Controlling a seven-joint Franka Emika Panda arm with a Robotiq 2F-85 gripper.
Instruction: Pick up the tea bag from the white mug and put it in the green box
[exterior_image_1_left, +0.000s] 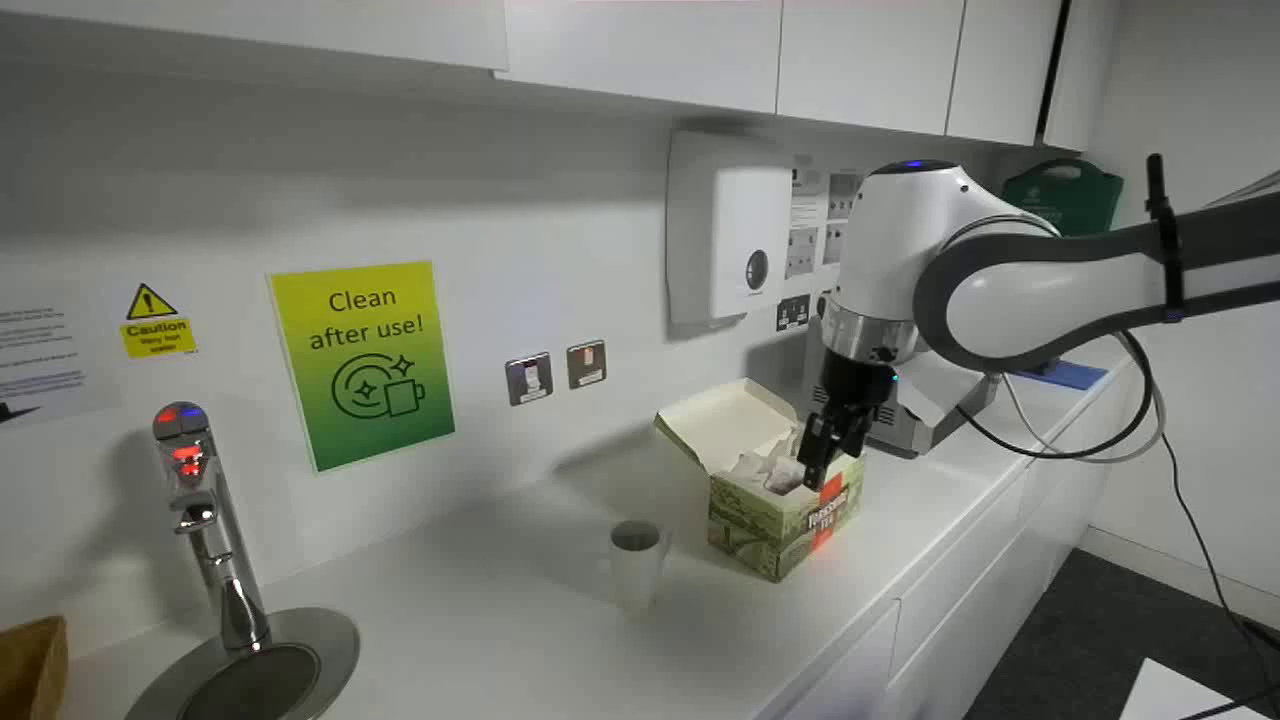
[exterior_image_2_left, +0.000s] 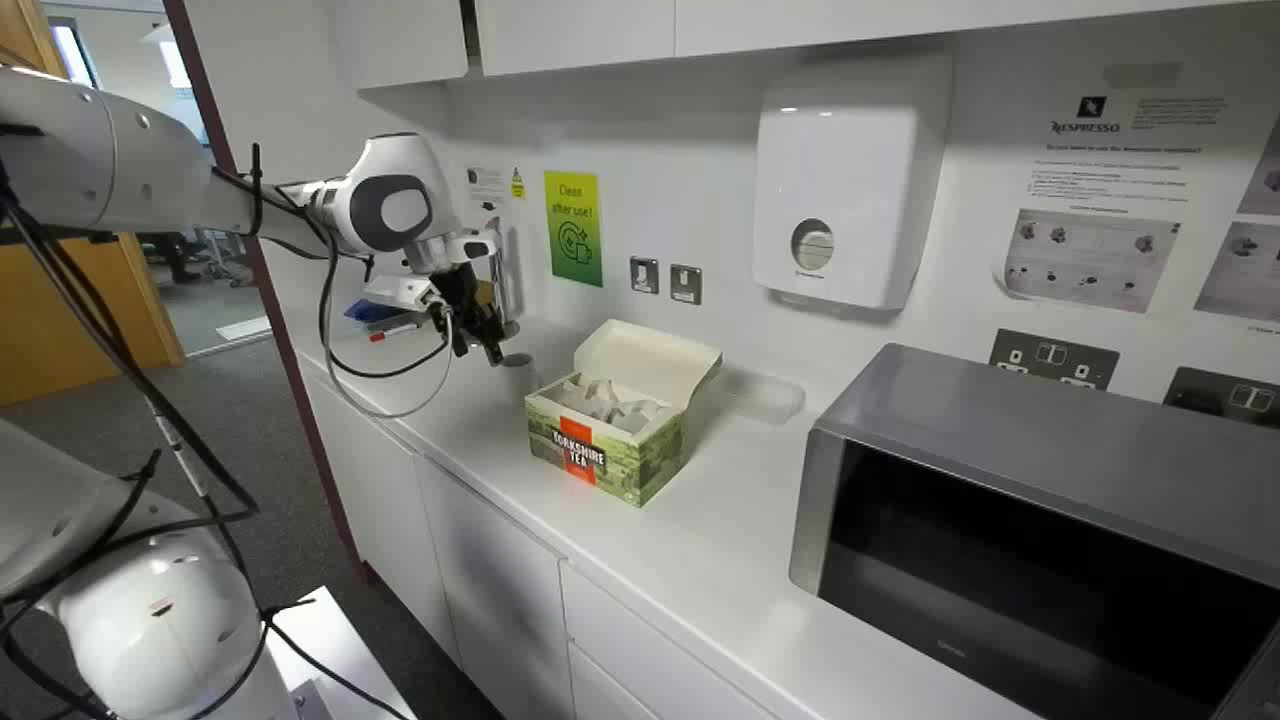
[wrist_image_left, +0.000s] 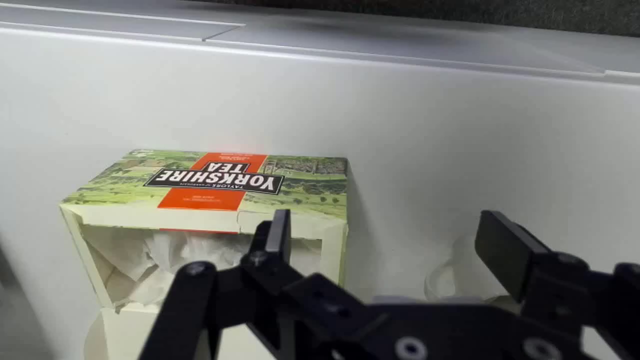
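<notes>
Beneath the end effector (wrist_image_left: 387, 237), the desk (exterior_image_2_left: 700, 540), carrying all that matters here. Above the end effector, the arm (exterior_image_1_left: 1050, 300), extended over the desk. Farther off from the end effector than anything the task needs, the microwave (exterior_image_2_left: 1040, 540), with no part to play.

Below the end effector, to the left in the wrist view, the box (wrist_image_left: 215, 192): upright on the desk, with its lid (exterior_image_2_left: 655, 360) raised and crumpled pale contents (wrist_image_left: 185, 250) showing. In all likelihood ready to receive.

Over the space between box and mug (exterior_image_1_left: 636, 570), judging from the wrist view, the end effector itself: fingers (wrist_image_left: 505, 255) spread wide, nothing between, touching neither box nor mug.

Below, to the right in the wrist view and partly hidden by one of the fingers, the mug: upright, near the box but apart from it.

Smallest, the tea bag: to be picked out in no view. Too dark inside the mug, below the end effector, to say whether there; indistinguishable, too, if among the contents of the box.

Of progress: no tea bag in the grip, so no carry under way. Possibly all left to do: lowering to the mug, pinching the tea bag, lifting, crossing to the box, letting go. Equally possible: done already, with the tea bag among the pale contents.
</notes>
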